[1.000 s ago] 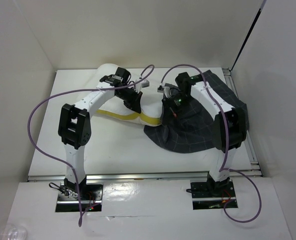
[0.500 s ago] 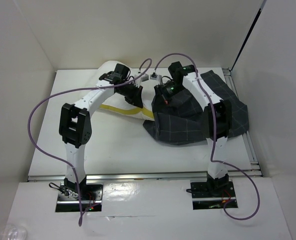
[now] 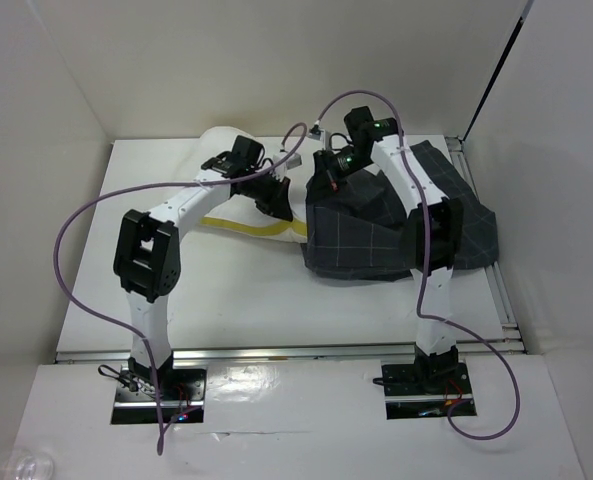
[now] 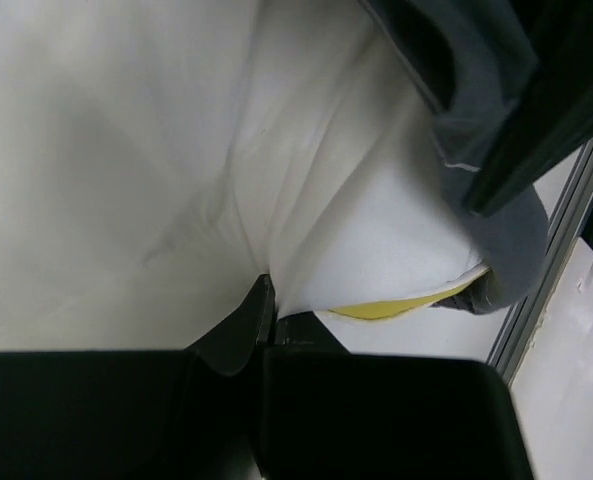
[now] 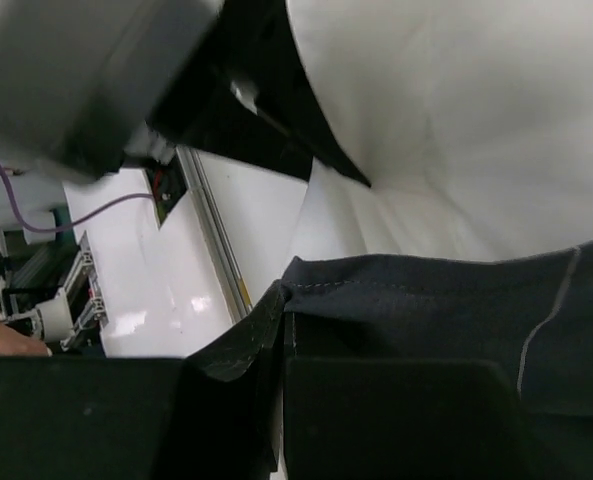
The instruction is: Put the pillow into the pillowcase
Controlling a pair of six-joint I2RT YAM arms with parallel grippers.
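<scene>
Far half of table (image 3: pixel 226 300), centre: pillow (image 3: pixel 214 148) lies left, yellow band facing near edge, right end meeting pillowcase (image 3: pixel 361 235) mouth. Pillowcase spread over right side, its edge draped over pillow corner. Left gripper (image 4: pixel 274 310): jaws pressed together, pinching white pillow fabric just beside yellow band. Right gripper (image 5: pixel 284 305): jaws clamped on pillowcase hem, hem held over white pillow surface.
</scene>
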